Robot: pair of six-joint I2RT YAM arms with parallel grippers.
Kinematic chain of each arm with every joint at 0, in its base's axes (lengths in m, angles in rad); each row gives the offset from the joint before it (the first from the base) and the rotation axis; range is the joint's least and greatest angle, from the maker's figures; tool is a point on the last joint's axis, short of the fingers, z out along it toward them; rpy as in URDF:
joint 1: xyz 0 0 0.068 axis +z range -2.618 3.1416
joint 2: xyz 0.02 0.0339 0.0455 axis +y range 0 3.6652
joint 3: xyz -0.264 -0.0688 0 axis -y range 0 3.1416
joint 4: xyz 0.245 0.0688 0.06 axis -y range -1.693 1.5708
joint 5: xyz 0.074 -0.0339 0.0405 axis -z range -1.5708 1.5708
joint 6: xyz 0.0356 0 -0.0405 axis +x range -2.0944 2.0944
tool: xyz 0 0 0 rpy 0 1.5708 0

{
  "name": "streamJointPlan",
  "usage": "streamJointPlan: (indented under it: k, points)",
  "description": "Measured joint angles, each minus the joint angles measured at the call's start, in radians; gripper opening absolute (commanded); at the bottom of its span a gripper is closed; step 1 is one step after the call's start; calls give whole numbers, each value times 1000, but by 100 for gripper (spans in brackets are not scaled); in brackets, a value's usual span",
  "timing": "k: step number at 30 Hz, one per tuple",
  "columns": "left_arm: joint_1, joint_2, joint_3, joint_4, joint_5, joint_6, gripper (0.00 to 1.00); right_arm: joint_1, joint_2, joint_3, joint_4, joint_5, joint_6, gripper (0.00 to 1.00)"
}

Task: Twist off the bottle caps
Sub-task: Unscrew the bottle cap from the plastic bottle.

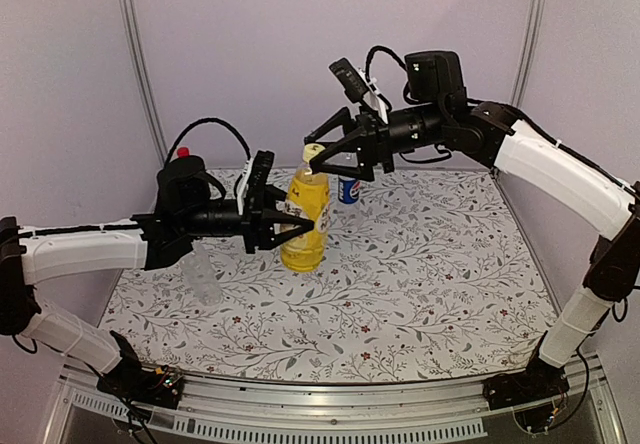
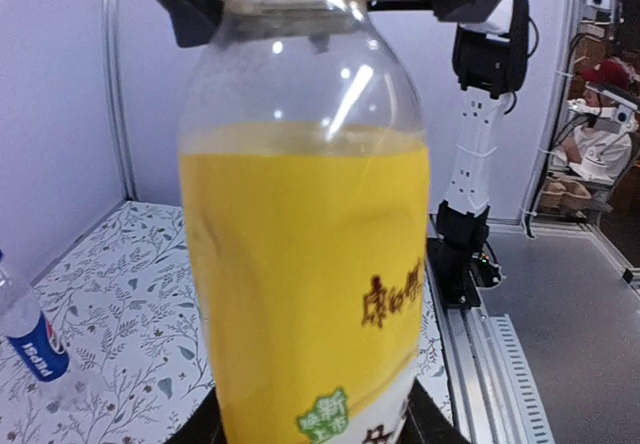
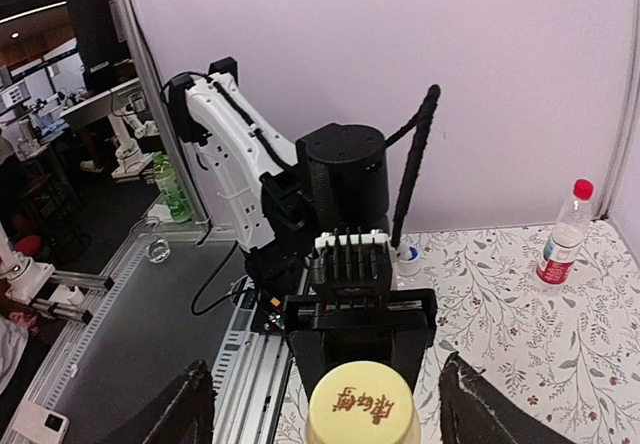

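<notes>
**Top external view: yellow bottle pinned for uncapping**

At the middle of the flower-print table (image 1: 430, 284), the left gripper (image 1: 303, 229) is clenched on the waist of the yellow bottle (image 1: 308, 196). It holds the bottle upright, evidently so the body cannot turn. Reaching in from between 2 and 3 o'clock, the right gripper (image 1: 322, 156) hangs over the yellow cap (image 3: 363, 416). Its fingers are spread to either side and clear of the cap, apparently placed to close and twist. The cap sits on the neck, and yellow liquid fills the bottle to its shoulder.

From the yellow bottle, the blue-label bottle (image 1: 349, 190) stands just behind at 1 o'clock. The red-capped bottle (image 1: 181, 156) is at 10 o'clock, beyond the left arm (image 1: 90, 249). The plain clear bottle (image 1: 206, 276) is at 8 o'clock, beneath that arm. Whether these three hold anything cannot be told.
</notes>
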Motion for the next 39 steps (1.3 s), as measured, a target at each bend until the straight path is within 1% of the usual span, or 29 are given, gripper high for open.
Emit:
streamJointPlan:
  k: [2, 6, 10, 14, 19, 23, 26, 37, 39]
  points:
    - [-5, -6, 2, -19, -121, 8, 24, 1, -3, -3, 39, 85, 79, 80]
    - [-24, -17, 2, -42, -280, 22, 24, 2, -6, -5, 108, 237, 228, 77]
    - [-56, -21, 2, -62, -388, 30, 23, 10, -6, -5, 137, 362, 323, 72]
    - [-65, -26, 2, -74, -449, 34, 23, 20, -4, -5, 145, 425, 367, 70]
    - [-65, -31, 2, -80, -487, 34, 23, 33, 5, -5, 145, 462, 384, 68]
    - [-66, -32, 3, -80, -500, 34, 23, 42, 11, -8, 145, 471, 389, 62]
    - [-66, -32, 3, -80, -504, 34, 23, 45, 19, -13, 145, 475, 391, 55]
    - [-66, -32, 3, -81, -508, 41, 23, 45, 33, -18, 145, 483, 391, 37]
    - [-66, -32, 3, -84, -510, 42, 23, 46, 33, -18, 145, 482, 393, 33]
